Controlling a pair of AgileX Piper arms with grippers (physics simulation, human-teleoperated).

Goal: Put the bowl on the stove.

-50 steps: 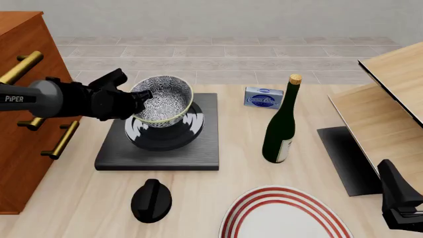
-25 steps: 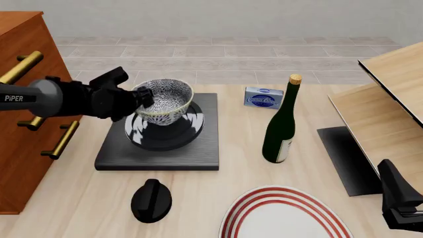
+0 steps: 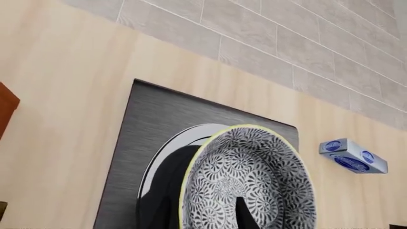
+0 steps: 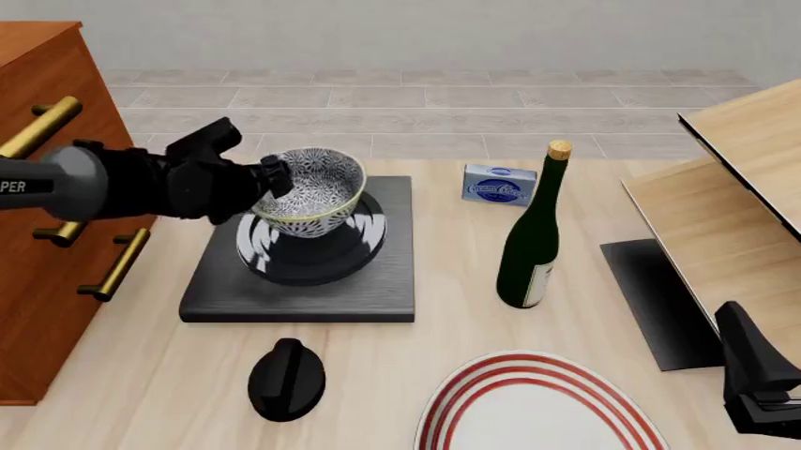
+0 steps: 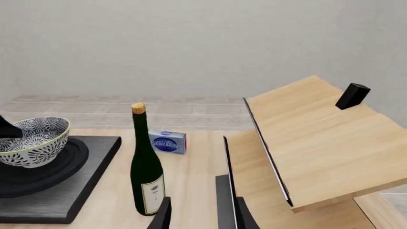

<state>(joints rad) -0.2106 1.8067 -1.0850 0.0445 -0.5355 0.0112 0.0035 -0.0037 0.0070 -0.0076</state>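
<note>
The black-and-white floral bowl (image 4: 315,193) stands nearly upright over the ringed burner of the black stove slab (image 4: 375,292), at or just above its top. My left gripper (image 4: 274,178) is open around the bowl's left rim. In the left wrist view one finger (image 3: 244,215) lies inside the bowl (image 3: 254,167), above the stove (image 3: 159,114). The right wrist view shows the bowl (image 5: 28,143) on the stove (image 5: 64,195). My right gripper (image 4: 760,398) is open and empty at the front right corner, far from the bowl; it also shows in its own view (image 5: 200,218).
A green wine bottle (image 4: 530,248) stands right of the stove, a blue box (image 4: 500,184) behind it. A red-ringed white plate (image 4: 538,408) and a black knob-like object (image 4: 287,378) lie in front. A wooden cabinet (image 4: 51,244) is at left; a wooden shelf (image 4: 738,216) and a dark panel (image 4: 657,300) are at right.
The bowl was tilted with its inside facing the camera; it has levelled and come down over the burner, now let go by the left gripper. The right arm has not moved.
</note>
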